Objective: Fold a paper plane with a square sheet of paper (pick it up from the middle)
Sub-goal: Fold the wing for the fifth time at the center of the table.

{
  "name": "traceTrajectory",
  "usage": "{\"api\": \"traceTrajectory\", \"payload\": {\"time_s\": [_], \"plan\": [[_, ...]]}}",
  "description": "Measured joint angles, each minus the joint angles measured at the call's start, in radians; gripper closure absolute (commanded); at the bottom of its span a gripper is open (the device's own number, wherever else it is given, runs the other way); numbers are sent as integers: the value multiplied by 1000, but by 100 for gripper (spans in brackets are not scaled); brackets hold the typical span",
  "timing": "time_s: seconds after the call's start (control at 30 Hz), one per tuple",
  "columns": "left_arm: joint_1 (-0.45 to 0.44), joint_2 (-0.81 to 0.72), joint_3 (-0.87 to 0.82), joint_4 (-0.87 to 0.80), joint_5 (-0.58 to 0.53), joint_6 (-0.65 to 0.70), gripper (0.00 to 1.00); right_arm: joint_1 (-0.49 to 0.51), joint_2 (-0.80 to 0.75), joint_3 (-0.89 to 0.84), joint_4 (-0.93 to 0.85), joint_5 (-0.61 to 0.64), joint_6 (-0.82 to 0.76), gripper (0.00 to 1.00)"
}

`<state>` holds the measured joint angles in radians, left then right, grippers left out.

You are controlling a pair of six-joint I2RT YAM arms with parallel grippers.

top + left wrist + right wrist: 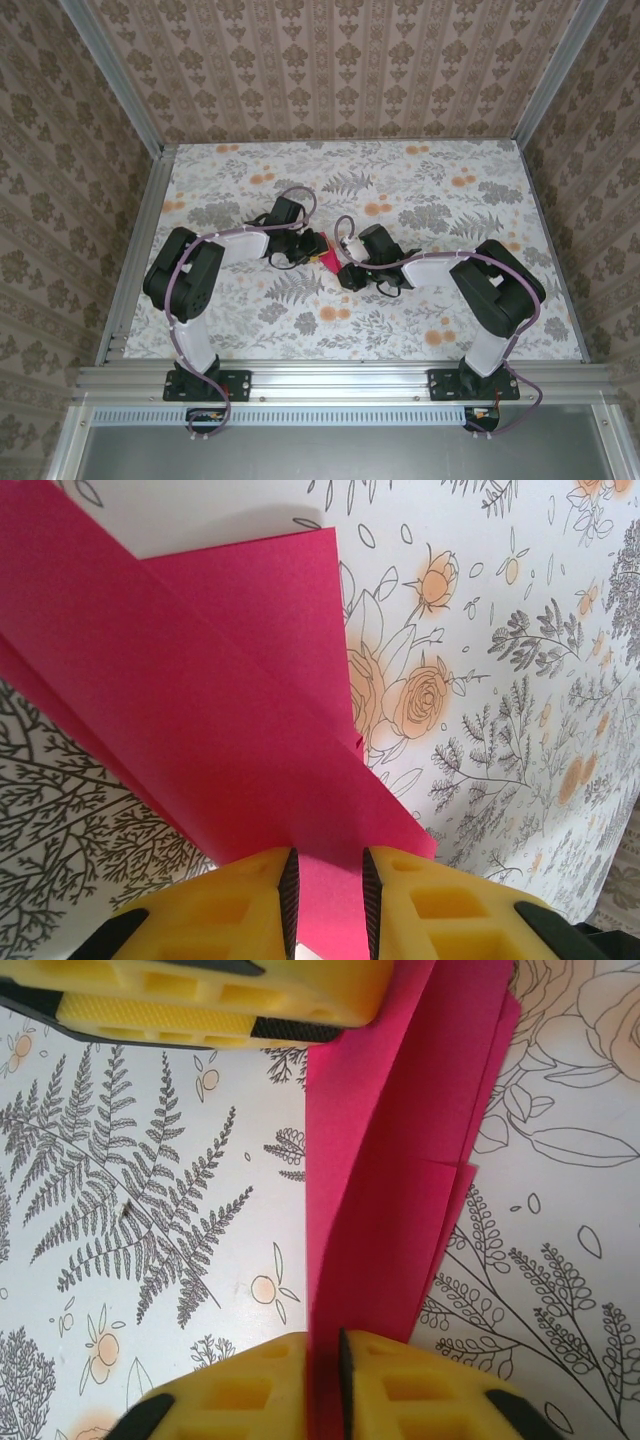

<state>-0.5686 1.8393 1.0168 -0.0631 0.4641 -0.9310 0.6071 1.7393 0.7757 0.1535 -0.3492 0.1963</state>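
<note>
Stretching between the two end effectors near the middle of the table, the thin magenta-pink paper sheet (326,262) is folded into several long overlapping layers with straight creases, and is not yet a pointed dart. From the left wrist it (230,730) fans out as a broad band with a second flap slanting across it. From the right wrist it (390,1180) runs as a narrow strip whose right edge has a small step where the layers do not sit flush. A soft shadow beside the sheet suggests it is raised a little off the table, though I cannot tell whether any corner touches.

The left end effector (328,865) has its yellow pads pressed onto one end of the sheet, slightly apart. The right end effector (325,1345) pinches the opposite end, pads nearly together with the paper edge-on between them. The left end effector (200,1000) sits just beside the strip's far end in the right wrist view. From above, the left (305,247) and right (345,270) end effectors stand close together over the floral-printed table (450,200).

The step in hand looks like forming or tightening a lengthwise fold. To do it well:

- Both end effectors should hold firm while the arms move together, so the paper neither tears nor buckles.
- The stepped edges should be brought flush before any crease is pressed.
- Pressing is best done against the table, where the layers can be flattened evenly.
</note>
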Motion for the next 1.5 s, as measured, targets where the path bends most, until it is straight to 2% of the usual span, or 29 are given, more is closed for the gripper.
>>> {"api": "traceTrajectory", "payload": {"time_s": [0.23, 0.6, 1.5], "plan": [[0, 0, 4, 0, 0, 2, 72, -17, 0, -2, 43, -62, 79, 95], [-2, -45, -29, 72, 34, 28, 69, -58, 33, -21, 142, -202, 254, 96], [-22, -61, -86, 138, 68, 64, 69, -102, 111, -12, 161, -294, 411, 96]]}}
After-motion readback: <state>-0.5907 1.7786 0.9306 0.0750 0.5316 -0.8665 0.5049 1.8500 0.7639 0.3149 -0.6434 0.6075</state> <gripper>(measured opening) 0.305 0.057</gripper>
